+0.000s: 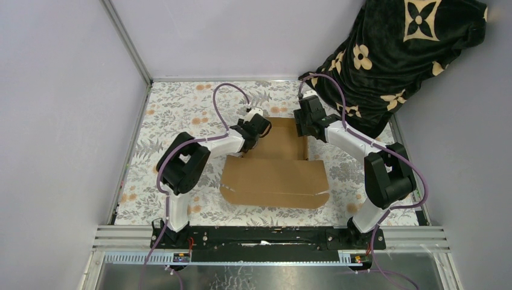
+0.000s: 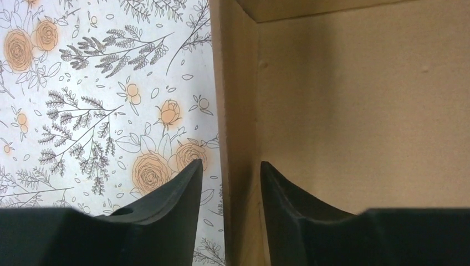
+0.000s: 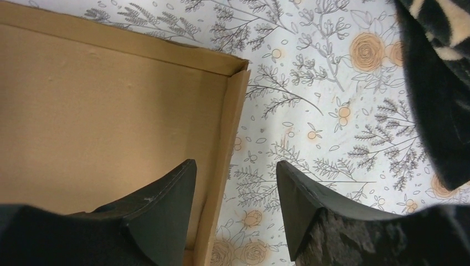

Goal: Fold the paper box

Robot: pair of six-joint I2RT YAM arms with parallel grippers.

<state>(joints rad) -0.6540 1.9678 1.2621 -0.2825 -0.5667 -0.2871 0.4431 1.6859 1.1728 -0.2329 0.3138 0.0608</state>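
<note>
The brown cardboard paper box (image 1: pixel 275 181) lies mid-table, its shallow tray part at the back and a wide flat flap toward the front. My left gripper (image 1: pixel 256 130) is at the tray's left wall. In the left wrist view the gripper (image 2: pixel 230 166) is open, one finger outside and one inside the upright left wall (image 2: pixel 235 111). My right gripper (image 1: pixel 305 121) is at the tray's right wall. In the right wrist view the gripper (image 3: pixel 235 166) is open astride the right wall (image 3: pixel 227 127), near the back corner. Neither gripper visibly squeezes the cardboard.
A floral cloth (image 1: pixel 181 109) covers the table. A dark flower-patterned blanket (image 1: pixel 398 54) is heaped at the back right, close to the right arm, and shows in the right wrist view (image 3: pixel 438 83). Grey walls enclose left, back and right. A metal rail (image 1: pixel 272 238) runs along the front.
</note>
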